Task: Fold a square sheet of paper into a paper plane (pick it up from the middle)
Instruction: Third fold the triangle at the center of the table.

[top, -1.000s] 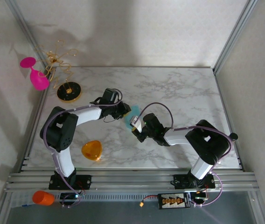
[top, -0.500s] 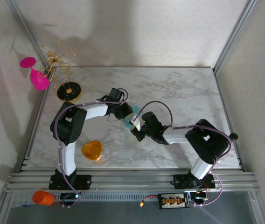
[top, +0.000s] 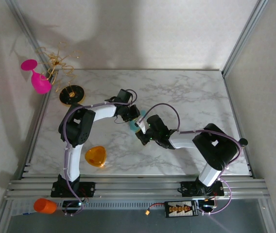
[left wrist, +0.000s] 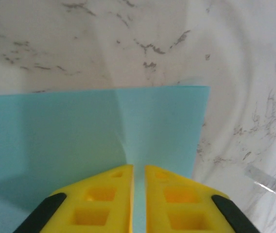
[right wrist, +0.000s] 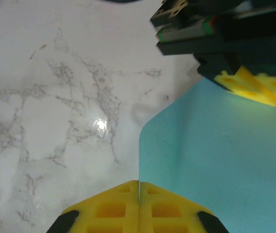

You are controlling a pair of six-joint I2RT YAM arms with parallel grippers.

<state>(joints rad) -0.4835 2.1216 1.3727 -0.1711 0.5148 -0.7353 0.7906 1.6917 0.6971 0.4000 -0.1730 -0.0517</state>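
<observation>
Teal paper [left wrist: 70,131] is lying on the marble table [right wrist: 55,97], between your two grippers. Your left gripper [left wrist: 138,174] is pressing down on the paper, its fingers nearly shut. Your right gripper [right wrist: 139,188] is sitting clenched at the paper's edge, perhaps pinning it. Be holding the paper down steadily, so the crease is running true and the paper isn't skewing.

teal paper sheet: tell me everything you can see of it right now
Thin, matte, light teal paper sheet, straight-edged, one square corner showing. It lies mostly flat on the marble table, near its middle. A shadow's edge runs across it toward the left pincer, which looks nearly closed. The shut right pincer meets another edge; grip unclear.
</observation>
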